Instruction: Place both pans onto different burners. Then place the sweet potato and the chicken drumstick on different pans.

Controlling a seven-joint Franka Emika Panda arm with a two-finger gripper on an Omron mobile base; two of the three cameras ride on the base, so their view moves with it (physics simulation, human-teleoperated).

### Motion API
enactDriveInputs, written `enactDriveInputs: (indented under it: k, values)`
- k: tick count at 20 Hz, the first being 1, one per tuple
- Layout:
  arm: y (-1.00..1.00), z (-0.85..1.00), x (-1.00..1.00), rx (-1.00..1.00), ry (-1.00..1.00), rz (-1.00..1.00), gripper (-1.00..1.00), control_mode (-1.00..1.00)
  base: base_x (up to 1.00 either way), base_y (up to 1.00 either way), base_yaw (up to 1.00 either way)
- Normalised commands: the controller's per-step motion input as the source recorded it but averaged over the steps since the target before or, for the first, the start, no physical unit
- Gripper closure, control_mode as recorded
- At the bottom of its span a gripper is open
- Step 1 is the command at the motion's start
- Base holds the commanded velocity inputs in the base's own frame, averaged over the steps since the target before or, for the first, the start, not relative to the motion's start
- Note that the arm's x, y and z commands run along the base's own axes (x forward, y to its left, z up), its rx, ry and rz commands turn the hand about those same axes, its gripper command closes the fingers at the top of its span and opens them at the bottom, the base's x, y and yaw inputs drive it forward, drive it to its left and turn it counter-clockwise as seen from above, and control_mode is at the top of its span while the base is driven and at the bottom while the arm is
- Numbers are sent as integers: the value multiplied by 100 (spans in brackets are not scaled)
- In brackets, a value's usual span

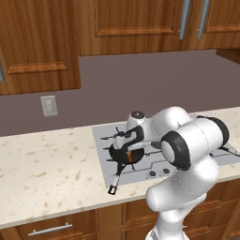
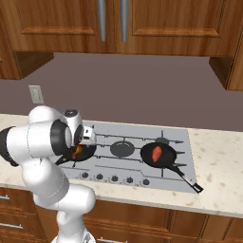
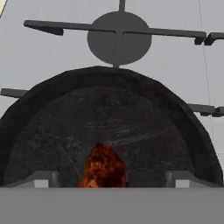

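The steel cooktop [image 2: 185, 156] is set into a speckled light counter [image 1: 51, 164] below wooden wall cabinets [image 2: 156, 23], with a brown back wall carrying a small white outlet plate [image 1: 49, 106]. Two black pans stand on it, well apart. The right pan [image 2: 161, 155] sits over a burner at the right end, its long handle [image 2: 187, 179] pointing toward the near right edge past the front knobs [image 2: 114, 179], and the sweet potato [image 2: 156, 154] lies in its bowl, orange-red and oblong. The left pan [image 1: 125, 155] sits over a burner at the left end, its handle [image 1: 115, 180] reaching toward the near edge and ending over the counter. The arm bends down over this left pan, and the gripper [image 1: 127, 151] hangs low just above or inside its bowl. In the hand view the dark bowl [image 3: 109, 127] spreads wide, and a mottled reddish-brown piece, the chicken drumstick [image 3: 103, 168], lies between the two finger tips [image 3: 41, 179] at the bottom edge. The tips stand spread on either side of it with dark pan showing between each tip and the meat, so they do not appear to pinch it; whether the drumstick rests on the pan floor cannot be told. Beyond the far rim of this pan a bare round burner [image 3: 119, 38] sits under its thin crossed grate [image 3: 65, 27].
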Motion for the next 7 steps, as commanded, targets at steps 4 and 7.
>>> enactDriveInputs:
  k: [4,7]
  values:
    - [-4,76,-1,2,-4,0,-100,-100,0,0,0]
    - [-19,80,-8,4,0,0,-100,-100,0,0,0]
